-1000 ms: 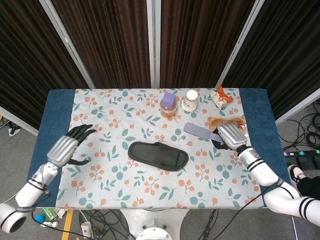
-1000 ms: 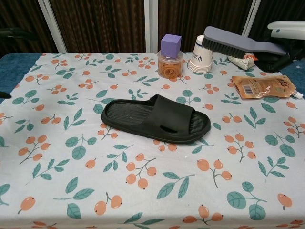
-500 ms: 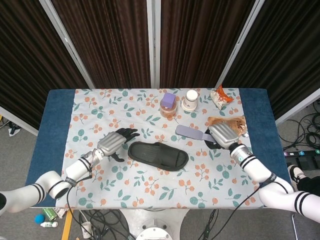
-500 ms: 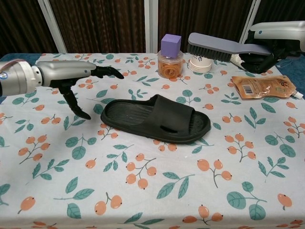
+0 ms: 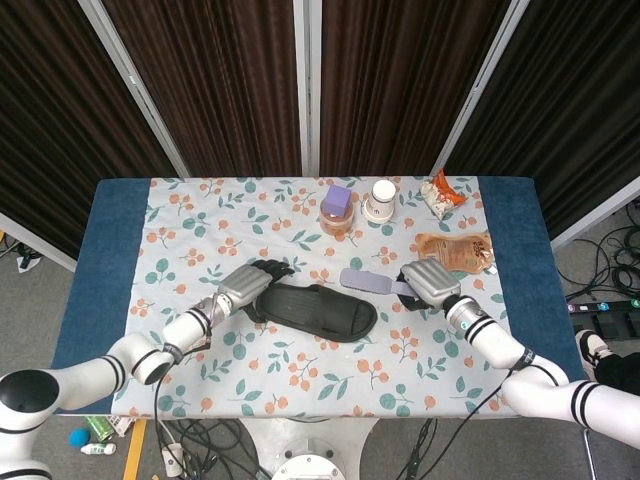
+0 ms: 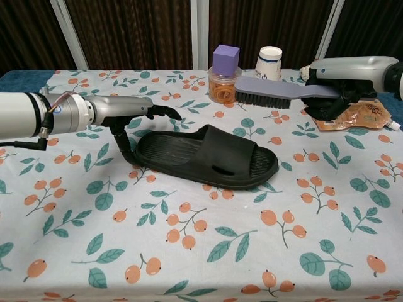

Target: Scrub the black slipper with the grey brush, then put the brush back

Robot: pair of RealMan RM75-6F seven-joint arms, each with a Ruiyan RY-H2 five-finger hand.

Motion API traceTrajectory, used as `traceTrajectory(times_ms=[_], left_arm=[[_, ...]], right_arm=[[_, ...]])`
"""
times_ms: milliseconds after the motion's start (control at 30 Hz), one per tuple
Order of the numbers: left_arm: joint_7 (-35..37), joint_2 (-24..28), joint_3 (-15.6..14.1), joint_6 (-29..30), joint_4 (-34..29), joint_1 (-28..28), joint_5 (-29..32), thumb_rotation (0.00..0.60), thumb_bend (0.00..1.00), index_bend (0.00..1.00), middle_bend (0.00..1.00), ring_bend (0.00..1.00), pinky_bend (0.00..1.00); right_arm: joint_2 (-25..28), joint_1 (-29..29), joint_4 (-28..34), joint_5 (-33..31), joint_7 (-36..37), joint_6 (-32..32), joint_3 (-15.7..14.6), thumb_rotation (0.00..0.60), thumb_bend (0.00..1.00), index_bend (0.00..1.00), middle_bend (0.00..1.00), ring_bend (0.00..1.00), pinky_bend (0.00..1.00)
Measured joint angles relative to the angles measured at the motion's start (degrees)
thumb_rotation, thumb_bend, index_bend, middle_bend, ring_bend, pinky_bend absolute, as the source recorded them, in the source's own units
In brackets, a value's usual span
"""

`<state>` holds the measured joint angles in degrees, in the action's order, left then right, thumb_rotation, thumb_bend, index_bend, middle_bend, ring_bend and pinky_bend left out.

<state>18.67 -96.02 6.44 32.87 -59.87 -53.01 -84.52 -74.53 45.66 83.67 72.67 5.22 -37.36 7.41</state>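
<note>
The black slipper (image 5: 318,309) (image 6: 204,156) lies flat at the middle of the floral tablecloth. My left hand (image 5: 252,283) (image 6: 129,113) is at the slipper's heel end, fingers spread over the rim and thumb down beside it; it holds nothing. My right hand (image 5: 428,281) (image 6: 343,78) grips the handle of the grey brush (image 5: 368,282) (image 6: 277,91). The brush hangs bristles down above the table, just right of and behind the slipper's toe end, not touching it.
Behind the slipper stand an orange-filled jar with a purple block (image 5: 337,210) (image 6: 225,74) and a white paper cup (image 5: 382,199) (image 6: 269,61). A brown pouch (image 5: 458,246) (image 6: 359,115) and a snack bag (image 5: 441,192) lie at the right.
My left hand has moved right from the table's left side to the slipper's heel. My right hand has carried the brush left and lower, toward the slipper.
</note>
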Motion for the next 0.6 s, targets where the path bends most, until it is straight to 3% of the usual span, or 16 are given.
traceTrajectory(times_ms=[233,600], left_arm=[[1.41,-2.19,0.00,0.05,2.61,-0.78,1.62,0.600,0.23,0.35,0.42,0.26,0.17],[1.91,-2.15,-0.39,-0.06,2.48,-1.50,2.72,0.600,0.23,0.39,0.45,0.28,0.19]], right_arm=[[-1.77,0.73,-2.00,-0.06,-2.28,0.11,-0.62,0.600,0.83,1.00,1.00,1.00,1.00],[-6.47,2.70,-7.31,0.30,-5.02,0.93,-1.21,0.600,0.83,1.00,1.00,1.00,1.00]])
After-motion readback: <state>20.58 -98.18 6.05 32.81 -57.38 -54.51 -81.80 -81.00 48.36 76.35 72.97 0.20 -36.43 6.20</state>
